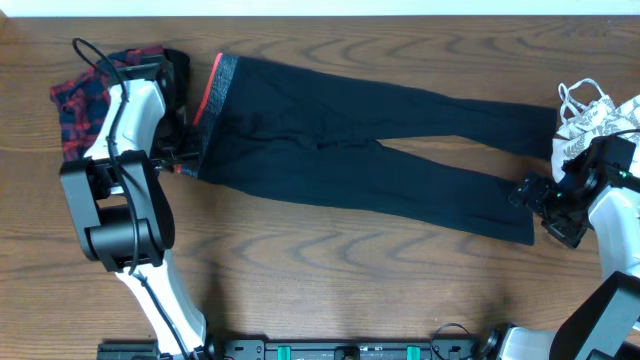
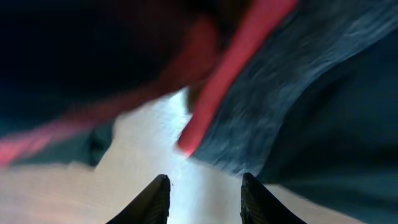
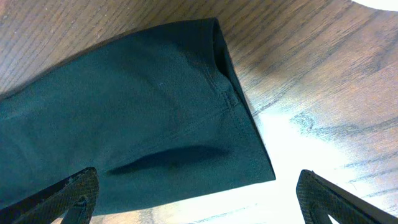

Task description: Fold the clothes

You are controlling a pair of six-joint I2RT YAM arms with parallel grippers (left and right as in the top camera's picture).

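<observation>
A red-navy plaid cloth (image 1: 75,110) is half hidden under the left arm (image 1: 130,120). The left gripper (image 2: 204,182) is narrowly parted — nothing between its fingers (image 2: 155,199) — just beside the grey-and-coral waistband (image 1: 218,85) of the long black leggings (image 1: 330,140), which are laid flat, long axis left to right, on the wooden table (image 1: 330,270). Over the lower leg's hem (image 3: 245,130) the right gripper (image 3: 198,186) is spread wide, empty. A white leaf-print top (image 1: 590,120) is cut off at the right edge.

Leggings (image 1: 350,150) centre; plaid piece (image 1: 80,105) left (top (image 1: 595,125) at right).
</observation>
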